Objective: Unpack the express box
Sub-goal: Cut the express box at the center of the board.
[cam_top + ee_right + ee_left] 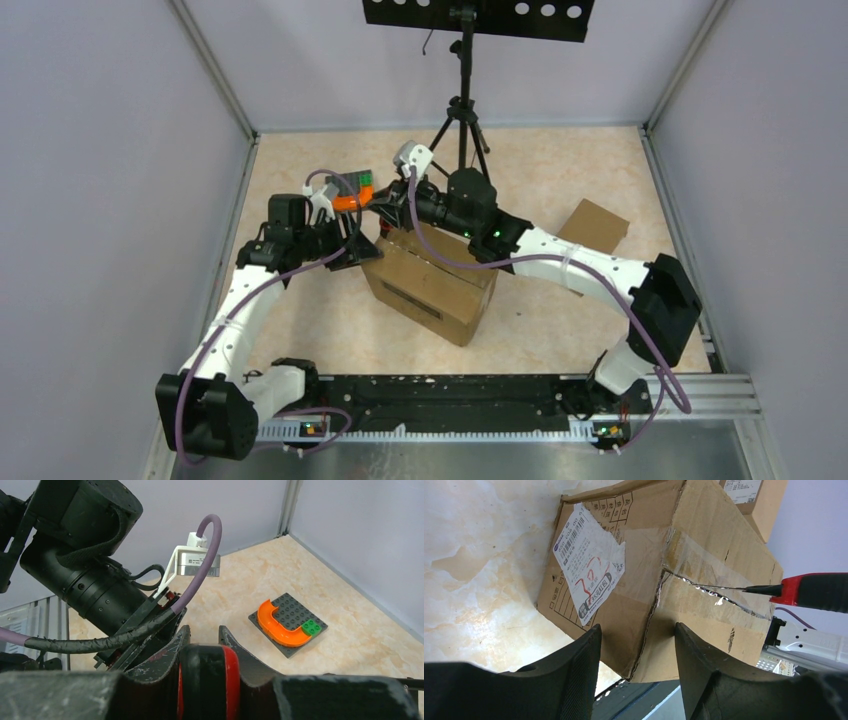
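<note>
At the left gripper (638, 630): stands wide, with a corner of the cardboard box (704, 555) just ahead in the gap. At the right gripper (202, 630): clamps the red-and-black knife (809, 591), with the blade lying along the slit tape seam on the box. Flaps closed, contents hidden. Beyond the right gripper: toy brick plate (290, 625), lying flat.

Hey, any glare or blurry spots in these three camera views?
Left wrist: the clear tape on the cardboard box glints along the cut seam. Right wrist: the red-handled cutter is soft up close, the grey brick plate sharp. Top: evenly lit, no glare.
</note>
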